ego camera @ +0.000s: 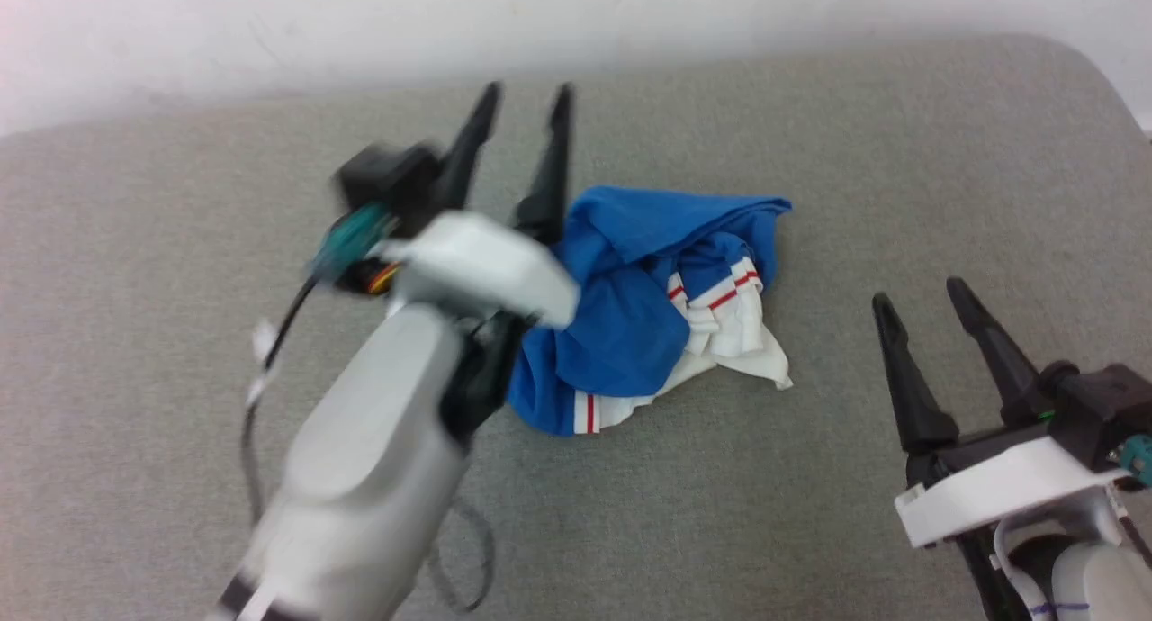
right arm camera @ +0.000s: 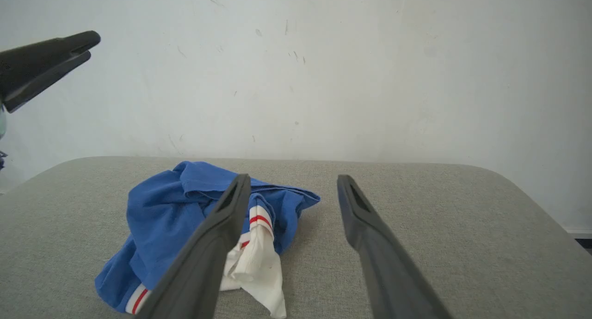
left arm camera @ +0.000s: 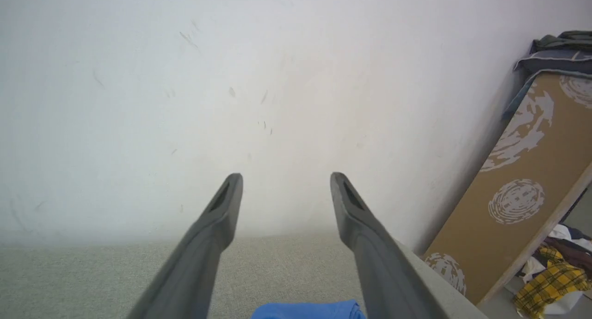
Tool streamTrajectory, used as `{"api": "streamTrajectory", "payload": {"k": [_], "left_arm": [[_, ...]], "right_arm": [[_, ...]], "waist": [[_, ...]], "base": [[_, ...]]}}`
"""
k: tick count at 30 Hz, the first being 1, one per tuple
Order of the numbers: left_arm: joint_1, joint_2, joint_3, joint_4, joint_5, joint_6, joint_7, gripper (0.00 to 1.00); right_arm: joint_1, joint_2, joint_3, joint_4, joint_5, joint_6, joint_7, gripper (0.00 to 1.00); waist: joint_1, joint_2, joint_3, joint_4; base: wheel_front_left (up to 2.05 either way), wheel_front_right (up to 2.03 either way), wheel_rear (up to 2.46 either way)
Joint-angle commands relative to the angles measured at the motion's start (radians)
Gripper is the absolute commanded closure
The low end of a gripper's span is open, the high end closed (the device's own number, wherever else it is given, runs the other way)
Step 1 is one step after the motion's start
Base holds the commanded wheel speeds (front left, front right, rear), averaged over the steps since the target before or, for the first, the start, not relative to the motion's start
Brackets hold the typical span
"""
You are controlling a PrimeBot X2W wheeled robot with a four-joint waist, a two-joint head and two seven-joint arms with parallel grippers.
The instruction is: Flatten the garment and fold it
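Note:
The garment point(ego camera: 643, 306), a bright blue T-shirt with white, red-striped sleeves, lies crumpled in a heap near the middle of the grey padded table point(ego camera: 810, 477). My left gripper point(ego camera: 524, 99) hovers raised above the heap's left side, open and holding nothing; the arm looks blurred. In the left wrist view the left gripper point(left arm camera: 286, 178) points at the white wall, with a blue edge of the garment point(left arm camera: 307, 309) just below. My right gripper point(ego camera: 920, 295) stands open at the lower right, apart from the heap. The right wrist view shows the garment point(right arm camera: 175, 212) left of the open right gripper point(right arm camera: 293, 180).
A white wall point(ego camera: 540, 18) runs behind the table's far edge. In the left wrist view a brown patterned board point(left arm camera: 522, 189) leans beside the table, with a pile of clothes point(left arm camera: 555, 272) on the floor. The table's corners are rounded.

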Motion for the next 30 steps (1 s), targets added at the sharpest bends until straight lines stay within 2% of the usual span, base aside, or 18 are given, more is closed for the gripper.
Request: {"api": "streamTrajectory", "payload": {"k": [1,2,3,5,8,11,15,18,22,26,30], "left_arm": [[0.086,0.053,0.019,-0.080,0.015,0.019,-0.013,0.00],[0.086,0.053,0.019,-0.080,0.015,0.019,-0.013,0.00],[0.136,0.083,0.030,-0.144,0.031,0.035,-0.018,0.00],[0.247,0.139,0.057,-0.271,0.066,0.076,-0.023,0.00],[0.427,0.195,0.106,-0.443,0.119,0.141,-0.026,0.00],[0.600,0.213,0.161,-0.567,0.189,0.199,-0.027,0.00],[0.751,0.214,0.178,-0.619,0.286,0.231,-0.027,0.00],[0.787,0.195,0.180,-0.619,0.324,0.225,-0.027,0.00],[0.771,0.157,0.184,-0.617,0.338,0.196,-0.027,0.00],[0.740,0.133,0.194,-0.608,0.358,0.172,-0.027,0.00],[0.711,0.105,0.193,-0.592,0.371,0.146,-0.027,0.00]], "right_arm": [[0.022,0.009,0.000,-0.004,-0.007,-0.002,0.003,0.00],[0.022,0.009,0.000,-0.004,-0.007,-0.002,0.003,0.00],[0.032,0.012,0.000,-0.006,-0.007,-0.002,0.005,0.00],[0.049,0.018,0.000,-0.008,-0.007,-0.002,0.008,0.00],[0.073,0.025,-0.004,-0.008,-0.006,-0.002,0.010,0.00],[0.100,0.030,-0.005,-0.004,-0.004,-0.002,0.012,0.00],[0.124,0.033,-0.011,0.003,-0.004,-0.002,0.011,0.00],[0.126,0.031,-0.021,0.007,-0.003,-0.002,0.013,0.00],[0.085,0.003,-0.032,0.003,0.006,-0.002,0.038,0.00],[-0.005,-0.060,-0.013,0.013,0.034,-0.002,0.100,0.00],[-0.090,-0.148,0.037,0.085,0.077,-0.002,0.220,0.00]], "waist": [[0.0002,0.0001,-0.043,0.030],[0.0002,0.0001,-0.043,0.030],[0.0002,0.0001,-0.047,0.032],[0.0002,0.0001,-0.051,0.033],[0.0002,0.0001,-0.051,0.035],[0.0002,0.0001,-0.050,0.042],[0.0002,0.0001,-0.050,0.053],[0.0002,0.0001,-0.049,0.065],[0.0002,0.0001,-0.030,0.079],[0.0002,0.0001,0.006,0.086],[0.0002,0.0001,0.052,0.104]], "base": [[0.00,0.00,0.00],[0.00,0.00,0.00],[0.00,0.00,0.00],[0.00,0.00,0.00],[0.00,0.00,0.00],[0.00,0.00,0.00],[0.00,0.00,0.00],[0.00,0.00,0.00],[0.00,0.00,0.00],[0.00,0.00,0.00],[0.00,0.00,0.00]]}}
